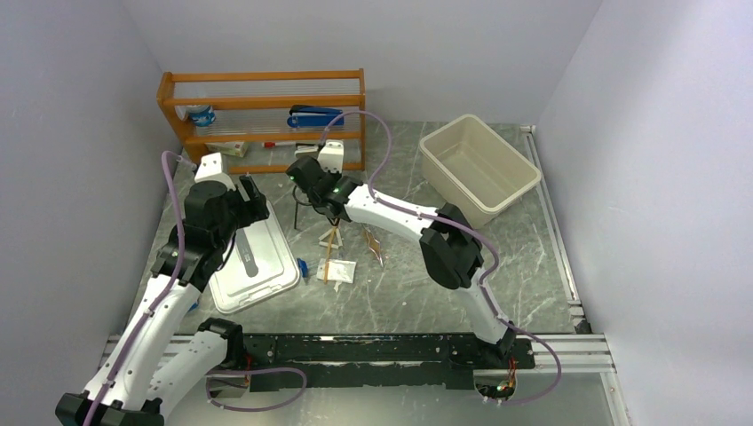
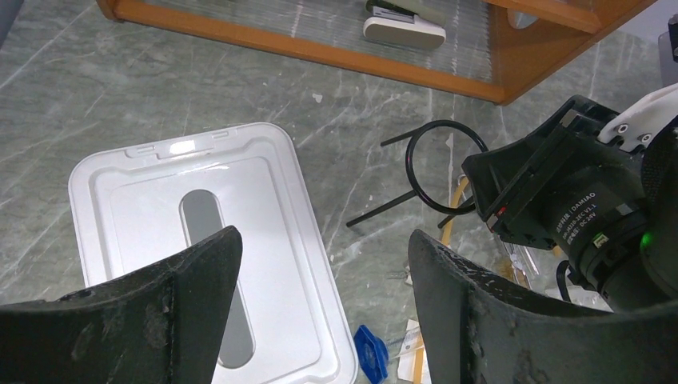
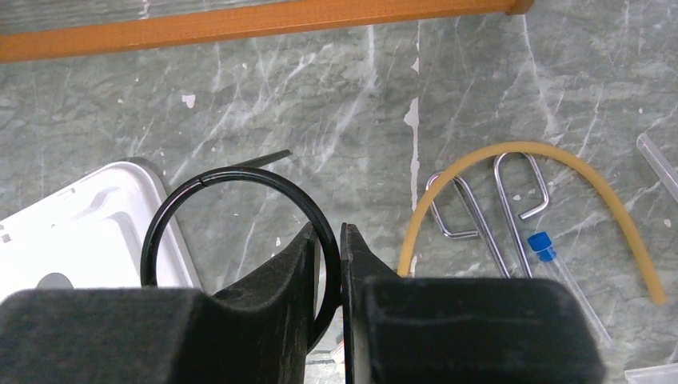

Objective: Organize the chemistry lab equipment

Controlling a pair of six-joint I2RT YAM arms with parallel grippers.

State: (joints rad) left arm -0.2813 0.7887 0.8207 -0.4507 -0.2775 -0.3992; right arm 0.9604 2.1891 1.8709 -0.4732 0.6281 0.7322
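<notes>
My right gripper has its fingers drawn almost together, pinching the right side of the ring between them. The ring stands on the table in front of the shelf, its left edge over the corner of the white lid. Just right of my fingers lie the tongs, with the tubing arching over them and a blue-capped tube beside them. My left gripper hangs wide open over the lid, holding nothing. The beige tub sits well apart at the far right.
</notes>
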